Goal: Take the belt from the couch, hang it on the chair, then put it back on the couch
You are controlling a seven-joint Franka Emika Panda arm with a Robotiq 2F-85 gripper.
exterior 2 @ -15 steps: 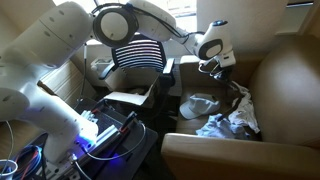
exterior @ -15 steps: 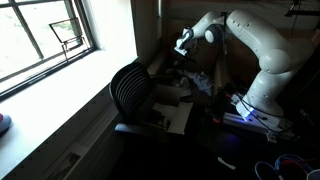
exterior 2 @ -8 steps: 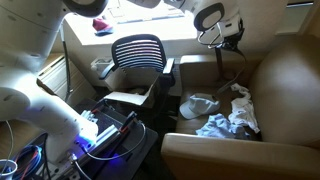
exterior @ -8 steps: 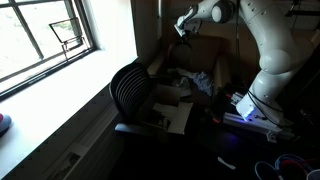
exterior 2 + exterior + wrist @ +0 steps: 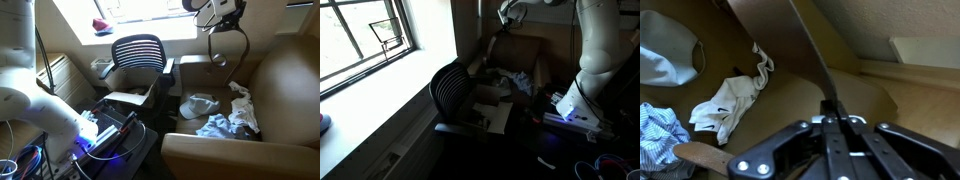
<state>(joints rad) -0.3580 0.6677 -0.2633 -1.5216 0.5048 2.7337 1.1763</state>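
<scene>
The thin dark belt hangs slack in a wide, open loop, high in front of the back of the tan, boxy couch. The black chair, with its ribbed back, stands upright just beside the couch.

Looking at a gridded window, bright with daylight, over a pale sill; dim down below, a blue glow there, perhaps electronics.

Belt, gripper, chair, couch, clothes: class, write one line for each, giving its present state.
belt: hanging in a loop from the gripper, clear of the chair.
gripper: shut on the belt, high above the couch.
chair: upright, nothing hung on its back.
couch: clothes on its seat.
clothes: crumpled, lying loose.
</scene>
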